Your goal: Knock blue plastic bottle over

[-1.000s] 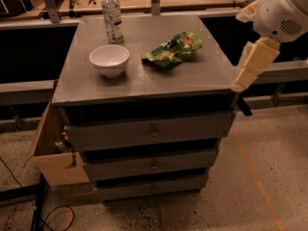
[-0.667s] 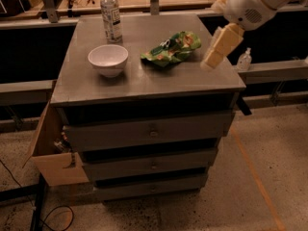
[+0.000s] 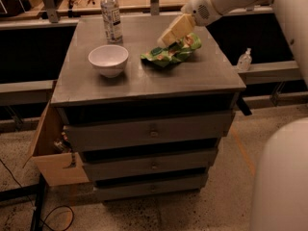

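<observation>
The blue plastic bottle [image 3: 111,15] stands upright at the back left of the grey cabinet top [image 3: 144,76]. It is slim and clear, with a white cap and a white label. My gripper [image 3: 168,36] reaches in from the upper right on a white arm and hangs over the middle back of the top, just above the green bag. It is well to the right of the bottle, with a clear gap between them.
A white bowl [image 3: 109,60] sits in front of the bottle. A crumpled green snack bag [image 3: 174,53] lies under the gripper. A small pump-top bottle [image 3: 244,60] stands on a ledge to the right. A cardboard box [image 3: 53,150] leans against the cabinet's left side.
My gripper has swung left from off the cabinet's right edge to above the green bag, closer to the bottle. The bottle, bowl and bag have not moved.
</observation>
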### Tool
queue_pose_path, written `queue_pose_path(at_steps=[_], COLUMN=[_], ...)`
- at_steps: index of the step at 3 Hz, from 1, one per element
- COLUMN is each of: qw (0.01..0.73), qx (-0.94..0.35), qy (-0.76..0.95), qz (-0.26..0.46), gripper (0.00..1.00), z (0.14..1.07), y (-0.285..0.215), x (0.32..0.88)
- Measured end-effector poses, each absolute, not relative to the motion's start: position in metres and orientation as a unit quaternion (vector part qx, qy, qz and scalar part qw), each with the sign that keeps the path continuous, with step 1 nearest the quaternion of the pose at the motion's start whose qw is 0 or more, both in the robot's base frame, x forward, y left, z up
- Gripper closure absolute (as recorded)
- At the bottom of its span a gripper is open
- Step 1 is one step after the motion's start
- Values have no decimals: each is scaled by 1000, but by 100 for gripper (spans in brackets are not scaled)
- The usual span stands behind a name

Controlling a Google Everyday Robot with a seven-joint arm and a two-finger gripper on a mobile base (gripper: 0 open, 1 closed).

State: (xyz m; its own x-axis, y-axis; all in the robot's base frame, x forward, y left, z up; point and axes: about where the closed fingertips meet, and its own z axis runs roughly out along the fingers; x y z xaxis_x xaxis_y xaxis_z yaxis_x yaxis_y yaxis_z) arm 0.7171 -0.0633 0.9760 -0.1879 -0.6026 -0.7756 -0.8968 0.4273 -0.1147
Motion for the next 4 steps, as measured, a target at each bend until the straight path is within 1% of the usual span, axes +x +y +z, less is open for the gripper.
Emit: queue_pose_path(at_steps=[1, 2, 3, 4], qw=[421, 423, 432, 459], qx=[-459, -457, -426, -378], qy=[757, 757, 771, 783], qz=[197, 198, 194, 182], gripper=[0, 0, 0, 0], z=[973, 972, 975, 965], y=[-43, -41, -48, -45], x=[759, 761, 756, 772])
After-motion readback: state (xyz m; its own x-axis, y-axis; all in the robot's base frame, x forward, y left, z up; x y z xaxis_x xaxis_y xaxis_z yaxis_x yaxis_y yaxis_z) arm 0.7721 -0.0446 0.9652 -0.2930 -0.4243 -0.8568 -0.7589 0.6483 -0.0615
